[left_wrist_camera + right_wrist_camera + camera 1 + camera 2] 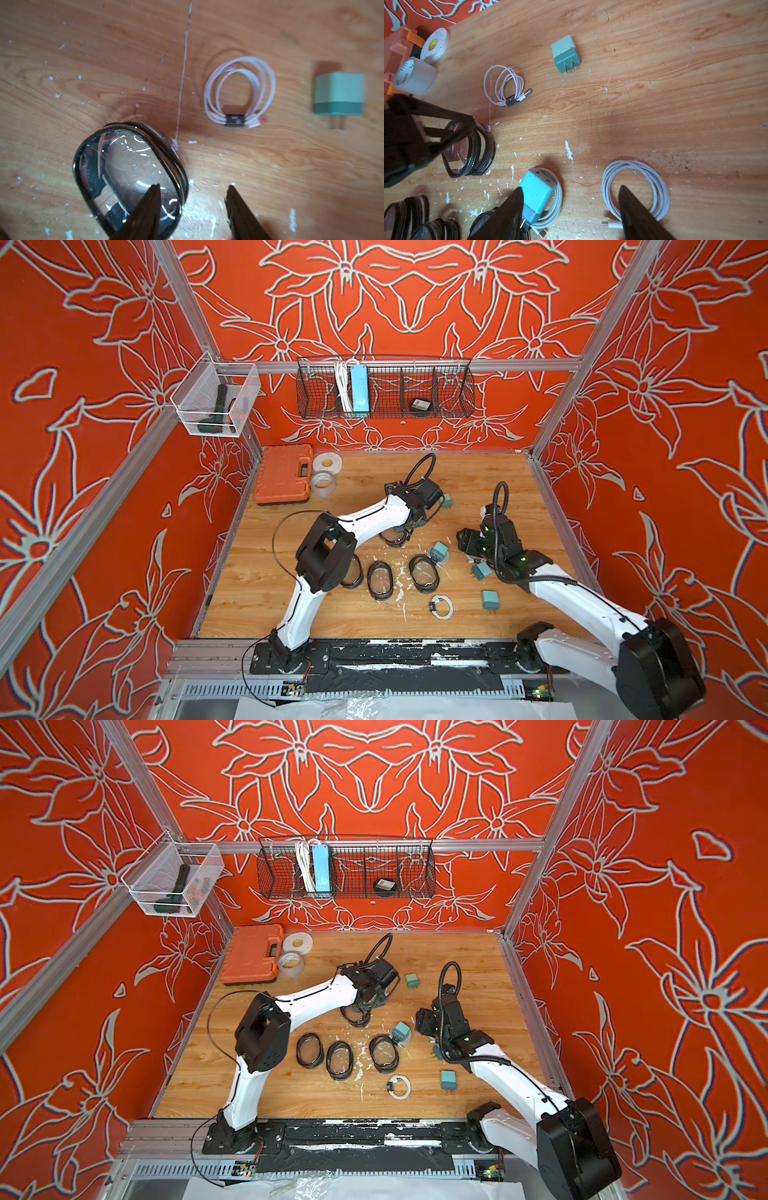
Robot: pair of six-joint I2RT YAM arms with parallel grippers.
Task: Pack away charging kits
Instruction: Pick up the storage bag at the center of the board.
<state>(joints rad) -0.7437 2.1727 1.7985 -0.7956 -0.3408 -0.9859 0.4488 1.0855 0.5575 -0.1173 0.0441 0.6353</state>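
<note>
Charging kit parts lie loose on the wood. In both top views teal plugs [446, 502] [490, 600] [448, 1080] and a coiled white cable [441, 606] are scattered at right. My left gripper [193, 186] is open low over a black-rimmed clear case [128, 176]: one finger is over its lid, the other over bare wood. A coiled cable [239, 93] and a plug [338, 93] lie beyond it. My right gripper [570, 187] is open and empty, hovering between a plug lying on a cable [537, 195] and another coiled cable [635, 187].
Three more clear cases [380, 580] lie in a row near the front. An orange tool case [282, 472] and two tape rolls [327, 462] sit at back left. A wire basket [453, 406] on the back wall holds a blue power strip [358, 389].
</note>
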